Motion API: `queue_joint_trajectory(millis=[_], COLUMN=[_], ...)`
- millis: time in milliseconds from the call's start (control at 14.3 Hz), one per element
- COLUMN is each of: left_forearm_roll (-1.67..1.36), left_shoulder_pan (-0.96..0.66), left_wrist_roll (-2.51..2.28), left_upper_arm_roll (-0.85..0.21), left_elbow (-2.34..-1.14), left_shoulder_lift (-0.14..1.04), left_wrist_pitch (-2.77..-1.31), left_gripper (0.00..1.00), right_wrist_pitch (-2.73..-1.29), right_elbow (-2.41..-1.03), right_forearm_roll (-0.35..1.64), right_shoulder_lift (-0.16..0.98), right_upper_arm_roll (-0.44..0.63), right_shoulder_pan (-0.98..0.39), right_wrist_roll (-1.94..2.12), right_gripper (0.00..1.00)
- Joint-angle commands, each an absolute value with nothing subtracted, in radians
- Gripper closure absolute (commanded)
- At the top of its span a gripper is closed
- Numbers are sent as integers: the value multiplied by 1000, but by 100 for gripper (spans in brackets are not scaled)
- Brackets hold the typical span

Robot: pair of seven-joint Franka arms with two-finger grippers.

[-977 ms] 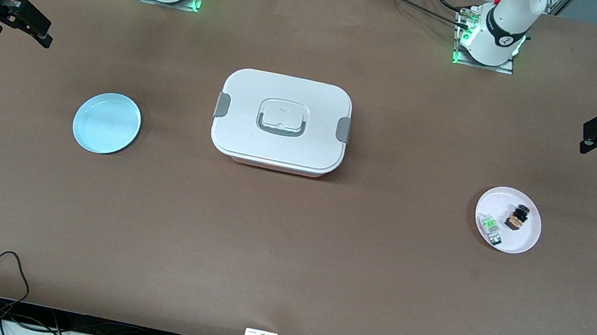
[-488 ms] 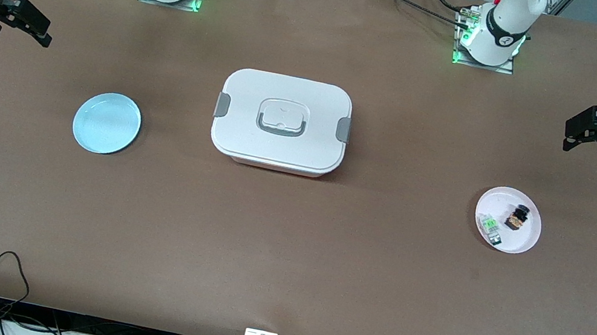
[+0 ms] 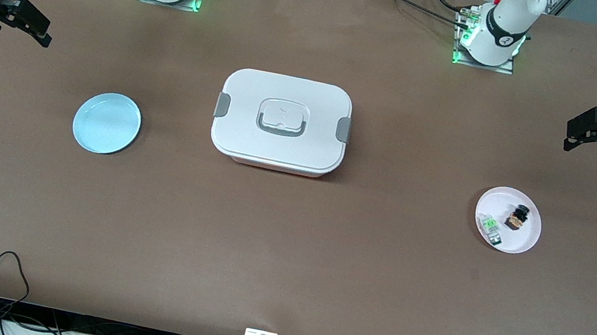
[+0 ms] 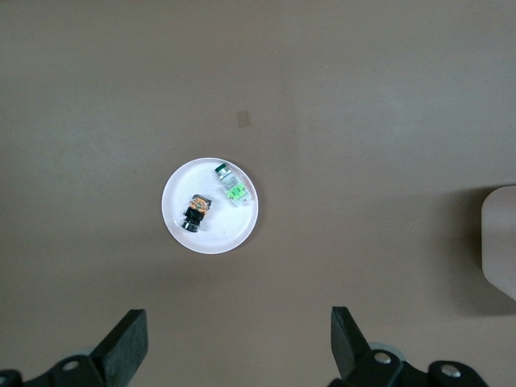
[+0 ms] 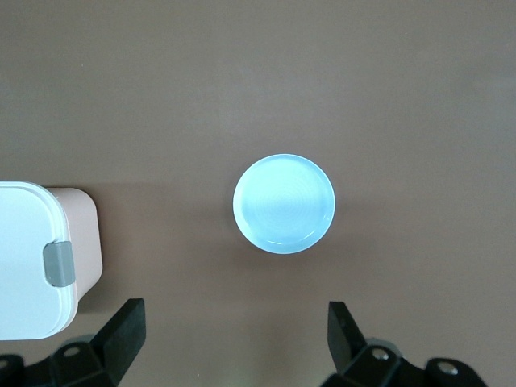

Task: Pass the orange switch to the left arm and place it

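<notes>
The orange switch (image 3: 517,218) (image 4: 194,213), a tiny black cylinder with an orange and tan end, lies on a small white plate (image 3: 524,239) (image 4: 219,235) toward the left arm's end of the table. My left gripper (image 3: 573,135) (image 4: 239,322) hangs open and empty over bare table beside that plate. The white box (image 3: 281,121) (image 5: 32,258) with grey clips stands closed at the table's middle. My right gripper (image 3: 44,34) (image 5: 235,314) hangs open and empty over bare table at the right arm's end.
A small clear part with green markings (image 3: 490,227) (image 4: 232,186) shares the white plate. A light blue plate (image 3: 107,123) (image 5: 284,203) lies empty between the box and the right gripper. One corner of the box (image 4: 501,242) shows in the left wrist view.
The left arm has shifted a little toward the table's middle, its gripper still open. The right arm has stayed nearly still.
</notes>
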State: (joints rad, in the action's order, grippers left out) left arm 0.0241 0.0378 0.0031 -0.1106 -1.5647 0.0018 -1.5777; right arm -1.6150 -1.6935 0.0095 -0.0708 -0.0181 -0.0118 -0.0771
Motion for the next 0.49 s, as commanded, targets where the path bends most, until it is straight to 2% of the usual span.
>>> queue_joint_trajectory(millis=[0,419], left_forearm_roll=[3,2], left_shoulder_pan=[31,32], left_wrist_roll=[-5,1], left_upper_arm_roll=[-101,-100], left_elbow=[-1543,-1543], left_shoulder_lift=[12,14], left_wrist_pitch=[-1557,-1560], left_gripper=[0,0], right_wrist_pitch=[-1609,-1609], right_elbow=[-1707,-1709], right_forearm_roll=[-8,-8], right_shoulder_lift=[-95,-95], right_upper_arm_roll=[-37,-35], right_shoulder_pan=[6,6], right_wrist_roll=[-91,-91], right_gripper=[0,0])
